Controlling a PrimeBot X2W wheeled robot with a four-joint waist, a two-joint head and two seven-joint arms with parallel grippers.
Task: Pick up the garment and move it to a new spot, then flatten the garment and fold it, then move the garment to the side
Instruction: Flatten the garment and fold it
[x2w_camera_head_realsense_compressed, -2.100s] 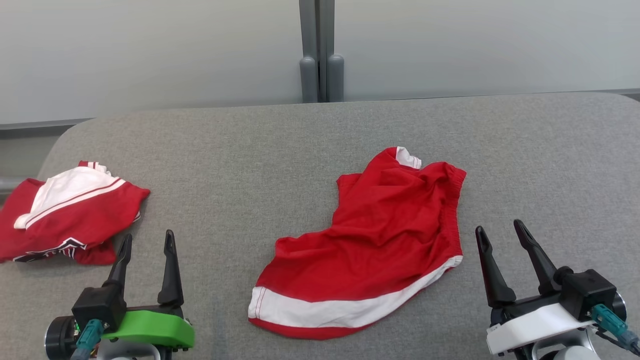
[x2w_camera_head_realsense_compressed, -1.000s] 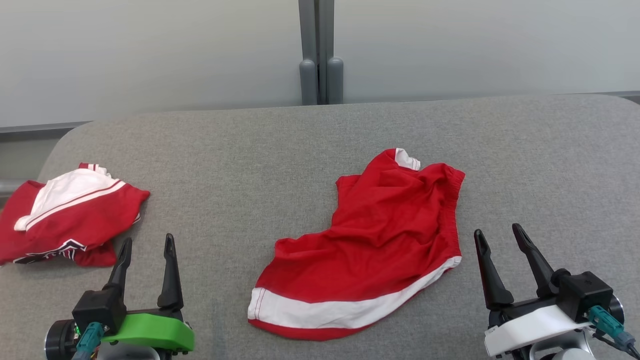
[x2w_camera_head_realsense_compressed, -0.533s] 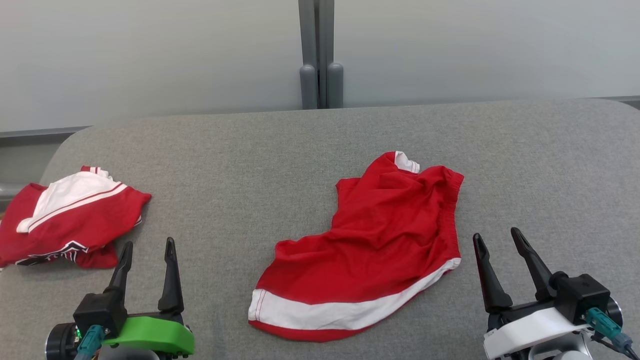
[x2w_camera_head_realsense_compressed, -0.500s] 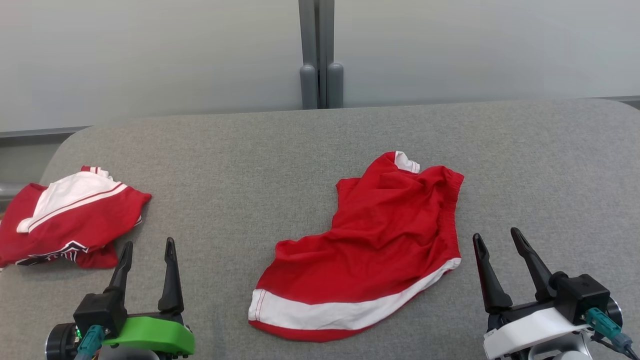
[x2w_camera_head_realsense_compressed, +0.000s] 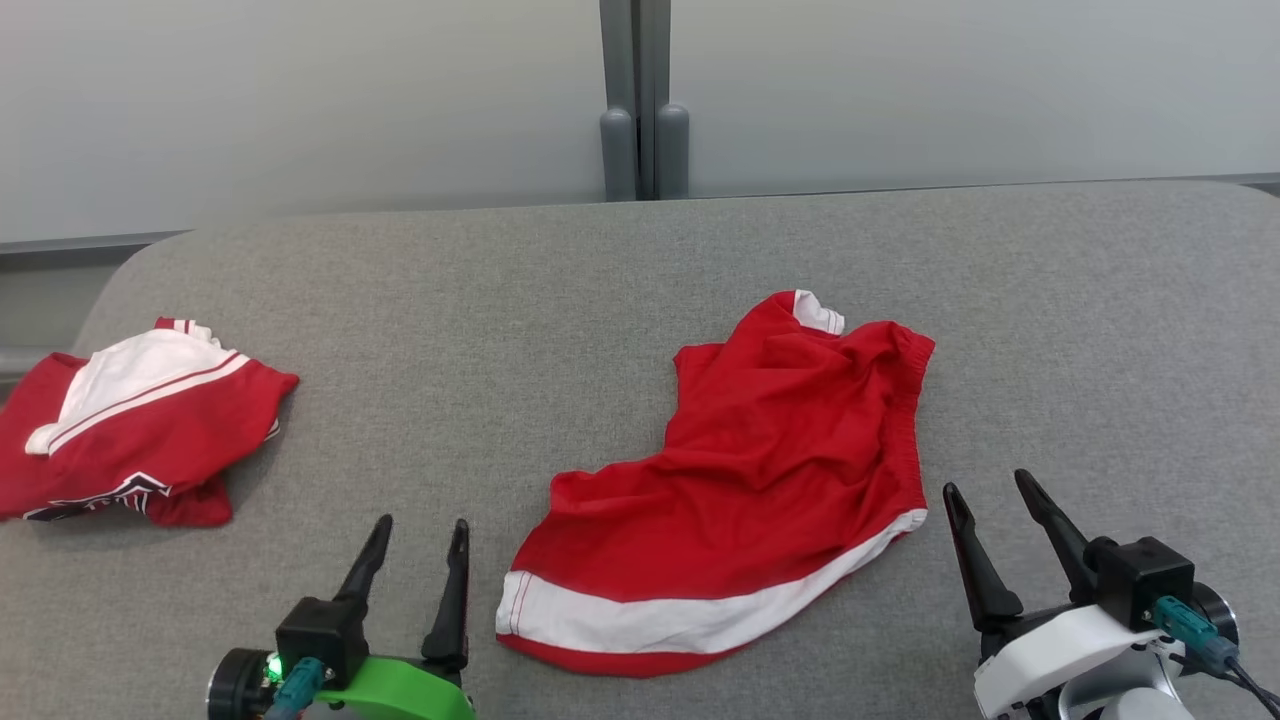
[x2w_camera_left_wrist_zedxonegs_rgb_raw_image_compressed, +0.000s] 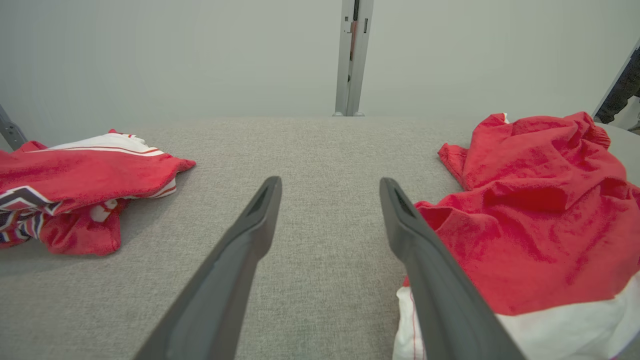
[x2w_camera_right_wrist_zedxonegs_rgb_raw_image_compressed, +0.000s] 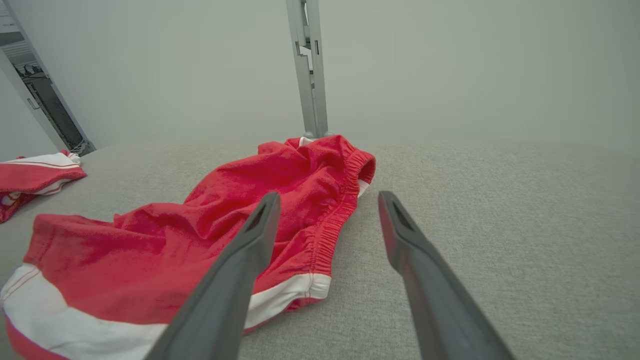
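Since half a second ago the left gripper (x2w_camera_head_realsense_compressed: 422, 522) has slid rightward across the head view and now sits just beside the lower-left corner of the red garment (x2w_camera_head_realsense_compressed: 760, 470), fingers spread wide and holding nothing. The right gripper (x2w_camera_head_realsense_compressed: 986, 482) has barely shifted; it is equally wide and empty, near the garment's right edge and not touching it. The garment lies crumpled where it was, right of centre on the grey padded table (x2w_camera_head_realsense_compressed: 480, 330), with a white band (x2w_camera_head_realsense_compressed: 640, 620) along its near hem. A second red-and-white garment (x2w_camera_head_realsense_compressed: 130, 430) is heaped at the table's far left, well apart. From the head, only the first piece shows in full outline. The left wrist view adds low detail: the gripper's right finger (x2w_camera_left_wrist_zedxonegs_rgb_raw_image_compressed: 430, 270) overlaps the white hem corner, though contact cannot be judged, and a dark striped print (x2w_camera_left_wrist_zedxonegs_rgb_raw_image_compressed: 20, 200) shows on the heaped piece. The right wrist view brings out the gathered elastic waistband (x2w_camera_right_wrist_zedxonegs_rgb_raw_image_compressed: 340, 200) running between its fingers, and a grey post (x2w_camera_right_wrist_zedxonegs_rgb_raw_image_compressed: 310, 70) stands behind the table.
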